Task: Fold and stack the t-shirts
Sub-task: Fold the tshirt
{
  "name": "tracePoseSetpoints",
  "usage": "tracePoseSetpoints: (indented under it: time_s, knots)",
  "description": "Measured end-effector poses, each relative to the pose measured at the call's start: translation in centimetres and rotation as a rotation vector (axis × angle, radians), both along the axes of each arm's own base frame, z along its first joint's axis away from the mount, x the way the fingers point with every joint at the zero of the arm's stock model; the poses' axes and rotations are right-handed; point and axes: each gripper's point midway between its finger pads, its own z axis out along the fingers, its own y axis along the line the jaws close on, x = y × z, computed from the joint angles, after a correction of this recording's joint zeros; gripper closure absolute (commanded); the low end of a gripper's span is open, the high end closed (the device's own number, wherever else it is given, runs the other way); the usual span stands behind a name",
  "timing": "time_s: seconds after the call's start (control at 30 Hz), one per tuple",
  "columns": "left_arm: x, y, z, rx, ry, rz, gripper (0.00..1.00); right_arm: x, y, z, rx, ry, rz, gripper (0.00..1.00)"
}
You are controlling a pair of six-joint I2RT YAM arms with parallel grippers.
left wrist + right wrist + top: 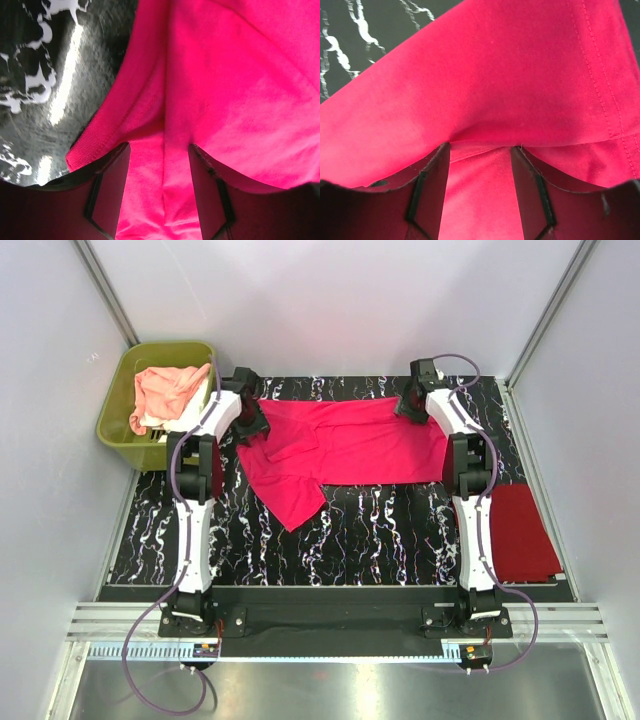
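The hot pink t-shirt (340, 445) lies spread across the far half of the table, one part hanging toward the front left. At its far left end is my left gripper (250, 420), open, with a creased strip of pink cloth (240, 90) between the fingers (110, 190); its own point is (159, 146). My right gripper (412, 405) is at the shirt's far right corner, also open (480, 146), with a folded edge (520, 75) lying at the fingertips. A darker red t-shirt (525, 530) lies folded at the right edge. A peach-pink t-shirt (165, 390) sits on white cloth (160, 423).
An olive-green tub (112, 420) stands off the table's far left corner and holds the peach-pink and white cloth. The table top (380, 530) is black with white marbling. White walls close in the back and both sides.
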Motion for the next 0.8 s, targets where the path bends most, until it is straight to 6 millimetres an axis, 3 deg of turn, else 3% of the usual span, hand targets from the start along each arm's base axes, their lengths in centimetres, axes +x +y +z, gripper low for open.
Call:
tracePoseSetpoints:
  time_s: [0.23, 0.37, 0.5, 0.63, 0.7, 0.8]
  knots:
    - [-0.4, -0.5, 0.1, 0.015, 0.001, -0.113, 0.39, -0.3, 0.7, 0.3, 0.028, 0.024, 0.034, 0.29]
    - [-2.7, -2.4, 1.6, 0.031, 0.002, -0.197, 0.37, -1.6, 0.6, 0.7, 0.013, 0.061, 0.066, 0.18]
    - [-4.3, -4.4, 6.2, 0.035, -0.077, -0.252, 0.32, -4.2, -0.1, 3.6, -0.012, 0.084, 0.094, 0.13]
    - [-5.3, -5.8, 13.0, 0.016, -0.222, -0.283, 0.31, -7.0, -1.4, 9.6, -0.026, 0.033, 0.099, 0.13]
    - [-6.5, -6.3, 15.8, 0.003, -0.287, -0.298, 0.33, -8.7, -2.5, 11.6, -0.026, 0.012, 0.083, 0.16]
    - [-10.2, -6.3, 16.9, -0.018, -0.305, -0.322, 0.39, -12.2, -4.3, 13.6, -0.008, -0.004, 0.042, 0.26]
